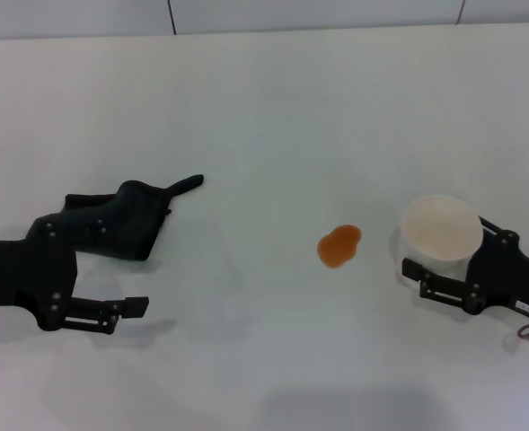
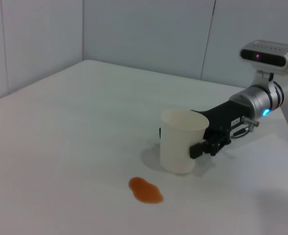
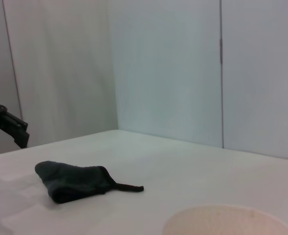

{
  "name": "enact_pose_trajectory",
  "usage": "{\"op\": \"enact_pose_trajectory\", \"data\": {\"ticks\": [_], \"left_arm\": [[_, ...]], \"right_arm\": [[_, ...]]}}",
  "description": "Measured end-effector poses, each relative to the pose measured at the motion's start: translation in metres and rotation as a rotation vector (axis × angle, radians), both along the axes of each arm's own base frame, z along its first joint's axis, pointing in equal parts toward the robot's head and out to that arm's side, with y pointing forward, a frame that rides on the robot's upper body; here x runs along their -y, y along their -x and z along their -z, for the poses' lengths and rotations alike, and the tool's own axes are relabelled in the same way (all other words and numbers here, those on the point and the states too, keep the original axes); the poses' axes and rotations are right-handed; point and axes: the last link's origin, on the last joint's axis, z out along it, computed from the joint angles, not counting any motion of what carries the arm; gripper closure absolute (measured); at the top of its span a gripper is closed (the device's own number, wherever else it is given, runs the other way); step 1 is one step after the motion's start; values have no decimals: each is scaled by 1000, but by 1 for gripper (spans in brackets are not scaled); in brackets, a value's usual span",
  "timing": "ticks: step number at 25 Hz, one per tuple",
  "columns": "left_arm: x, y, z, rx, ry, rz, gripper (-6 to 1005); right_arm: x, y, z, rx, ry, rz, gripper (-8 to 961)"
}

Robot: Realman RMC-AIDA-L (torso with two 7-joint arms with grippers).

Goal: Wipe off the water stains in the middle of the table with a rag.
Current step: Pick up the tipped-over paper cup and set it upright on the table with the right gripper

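Observation:
The rag (image 1: pixel 120 220) lies crumpled on the white table (image 1: pixel 264 108) at the left, its thin corner tab pointing to the far right; the right wrist view shows the rag (image 3: pixel 75 181) too. My left gripper (image 1: pixel 143 274) is open just nearer than it, one finger overlapping the cloth's near edge, nothing held. The orange-brown water stains (image 1: pixel 339 245) sit mid-table, bare, and the same blotch (image 2: pixel 145 190) appears in the left wrist view. At the right, my right gripper (image 1: pixel 436 242) is open at a white paper cup (image 1: pixel 439 224) standing upright.
The cup (image 2: pixel 180 142) stands a short way right of the blotch, with the right arm (image 2: pixel 261 98) reaching back behind it. A wall runs along the table's far edge (image 1: pixel 264 31). Bare white surface lies between rag and blotch.

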Motion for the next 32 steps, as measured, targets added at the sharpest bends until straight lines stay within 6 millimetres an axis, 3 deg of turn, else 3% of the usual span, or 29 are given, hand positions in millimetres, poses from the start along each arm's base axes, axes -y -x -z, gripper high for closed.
{"op": "enact_pose_trajectory", "data": {"ticks": [7,18,32], "left_arm": [[1,2,0,-3,-5,-8,115],[1,3,-1,-6,-8,-6,117],[0,3,-3,-11,-11,-6,119]], "right_arm": [[-1,-9,-15,47,19,-3,80],[-4,-12,-12,107,91,10,80],[-5,-19,-42,172,100,8,80]]}}
